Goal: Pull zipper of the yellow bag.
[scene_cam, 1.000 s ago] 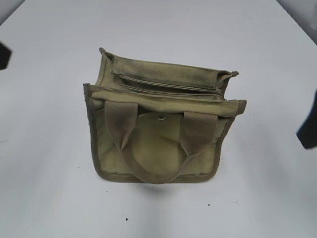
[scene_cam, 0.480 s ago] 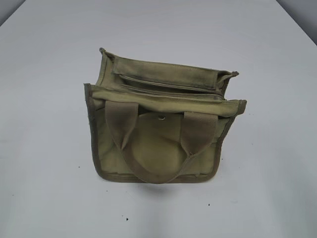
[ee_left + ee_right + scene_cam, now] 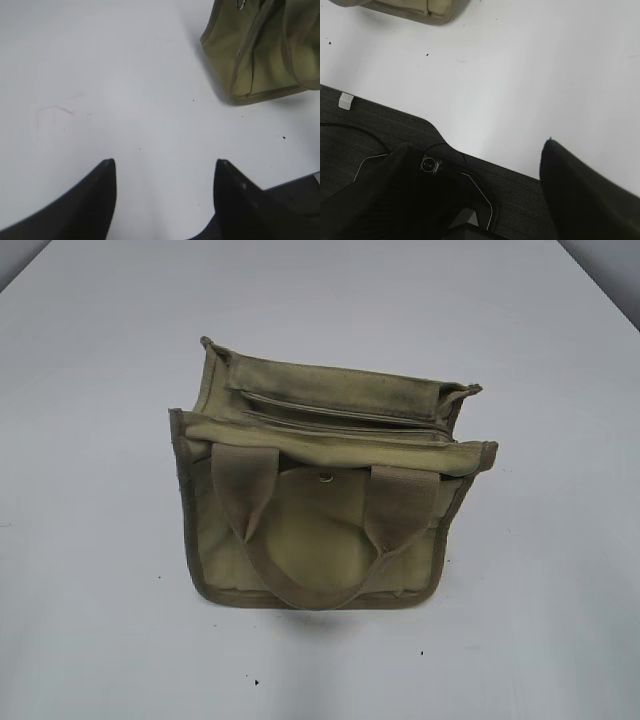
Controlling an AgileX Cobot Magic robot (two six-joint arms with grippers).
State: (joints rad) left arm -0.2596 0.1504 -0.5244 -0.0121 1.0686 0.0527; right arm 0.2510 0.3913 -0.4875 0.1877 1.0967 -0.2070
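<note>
A: Start with the left pincer (image 3: pixel 164 172). How does it stand?

B: Its two dark fingers are spread wide over the bare white surface (image 3: pixel 100 75), nothing between them. The yellow bag (image 3: pixel 260 55) sits at the upper right of the left wrist view, well apart from the fingertips.

A: And the right pincer (image 3: pixel 475 150)?

B: Also spread wide and empty. One finger shows at the lower left, the other at the lower right. It hangs over the near edge of the surface, where the white top meets a dark grey base below. Only a corner of the bag shows at the top of the right wrist view, well apart.

A: What differs from a second ago?

B: In the exterior view, a dark shape at the left edge and another at the right edge were visible a second ago. Half a second ago both were gone, and now neither arm shows there. The bag has not shifted.

A: Any writing or brand?

B: None that I can read.

A: Where is the zipper (image 3: pixel 340 415)?

B: It runs along the top of the bag (image 3: pixel 320 510), left to right. The bag stands mid-surface (image 3: pixel 100 590), a handle (image 3: pixel 300 540) drooping over the front pocket flap, the snap button (image 3: pixel 326 477) just above it. The pull tab is too small to pick out.
</note>
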